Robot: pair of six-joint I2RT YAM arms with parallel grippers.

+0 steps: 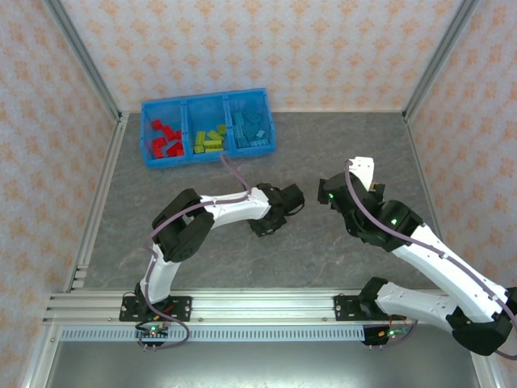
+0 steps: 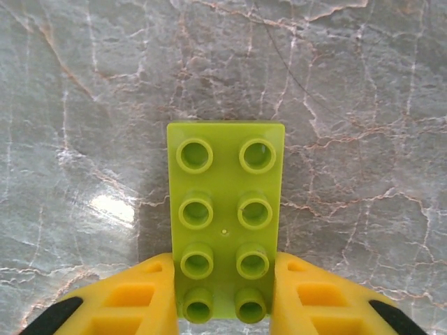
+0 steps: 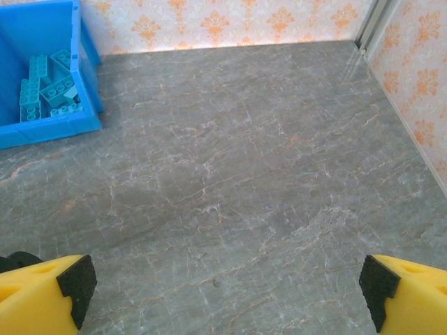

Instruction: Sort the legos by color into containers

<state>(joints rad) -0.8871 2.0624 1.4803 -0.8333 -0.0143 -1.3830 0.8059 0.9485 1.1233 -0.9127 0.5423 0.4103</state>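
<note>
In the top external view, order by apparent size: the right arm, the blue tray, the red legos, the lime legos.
Largest: right arm, though nearer the camera.
Then blue tray.
Last, red legos and lime legos: piles look alike, unranked.

Grey marbled tabletop (image 1: 323, 162); patterned walls (image 1: 283, 48) (orange motifs); aluminium rails (image 1: 242, 303).

This is a robotics lab test cell rather than a lived-in room. A grey marble-patterned counter (image 1: 323, 242) is boxed in by aluminium frame posts (image 1: 79, 50) holding flat panels (image 1: 283, 48) papered in an orange motif (the same print on all three sides). A left arm (image 1: 234, 206) and a right arm (image 1: 436, 250), cables exposed, are bolted to a slotted metal rail (image 1: 258, 305) along the near edge. At far left sits a blue tray (image 3: 49, 129) of colour-sorted legos (image 1: 166, 141).
</note>
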